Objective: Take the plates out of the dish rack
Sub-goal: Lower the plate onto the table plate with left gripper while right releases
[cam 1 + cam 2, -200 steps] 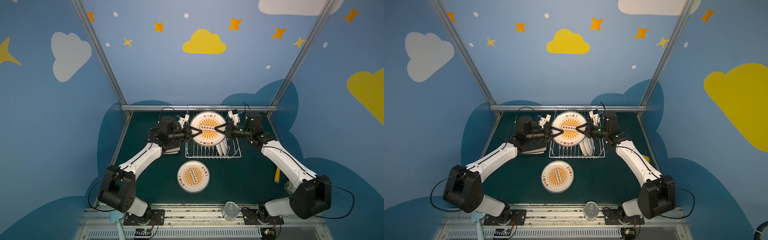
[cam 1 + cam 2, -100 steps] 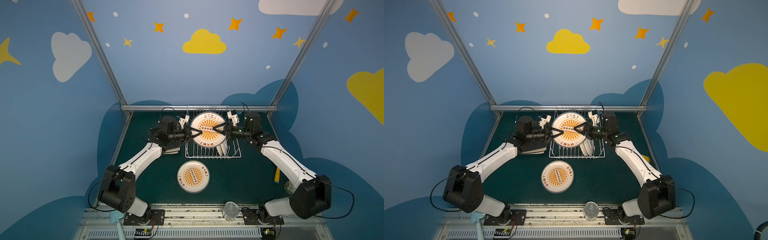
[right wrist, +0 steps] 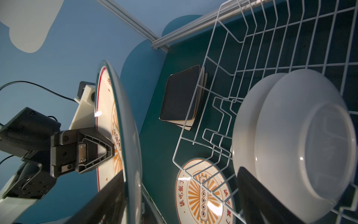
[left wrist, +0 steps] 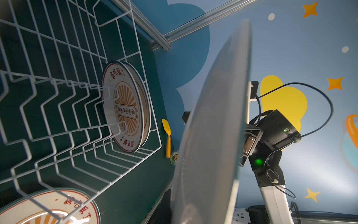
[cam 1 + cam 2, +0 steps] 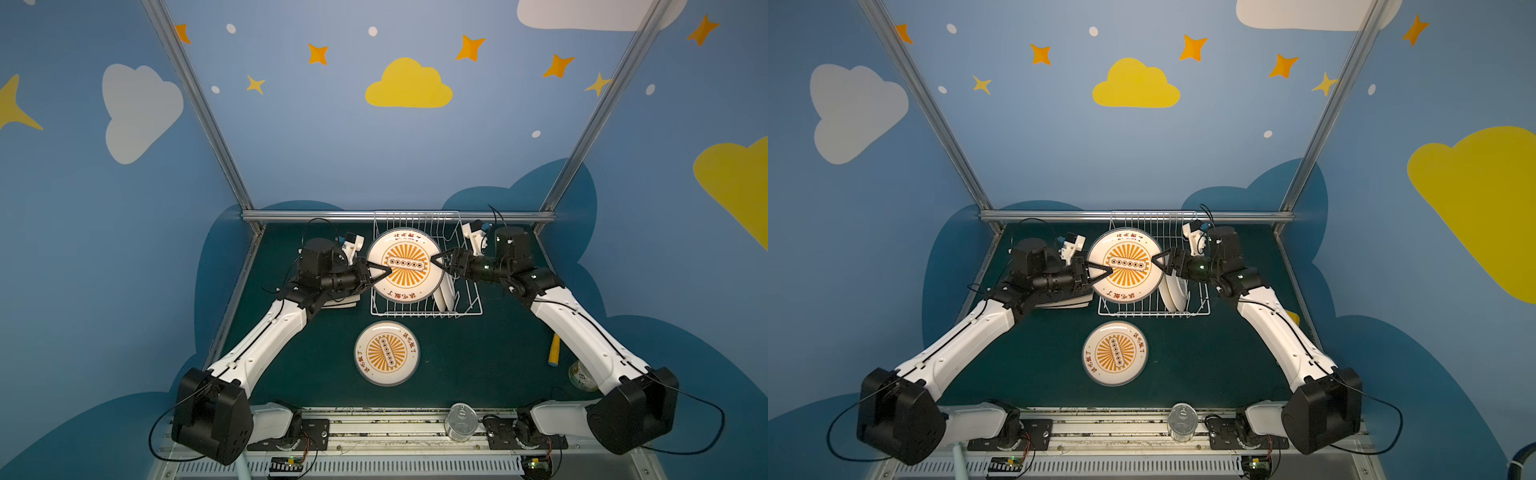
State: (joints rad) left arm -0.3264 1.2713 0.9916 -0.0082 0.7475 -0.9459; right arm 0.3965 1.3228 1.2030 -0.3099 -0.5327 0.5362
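A second earlier both grippers had pinched the round sunburst plate (image 5: 405,266) by opposite rims above the dish rack (image 5: 469,309). Since then the right gripper (image 5: 437,264) had let go, its jaws spread wide on either side of the rim. The left gripper (image 5: 384,271) stayed clenched on the other rim, holding the plate over the rack. Two round plates (image 5: 444,291) stood upright in the rack. Another sunburst plate (image 5: 386,352) lay on the green table (image 5: 478,365) before it. Red rim characters read 该吃饭了.
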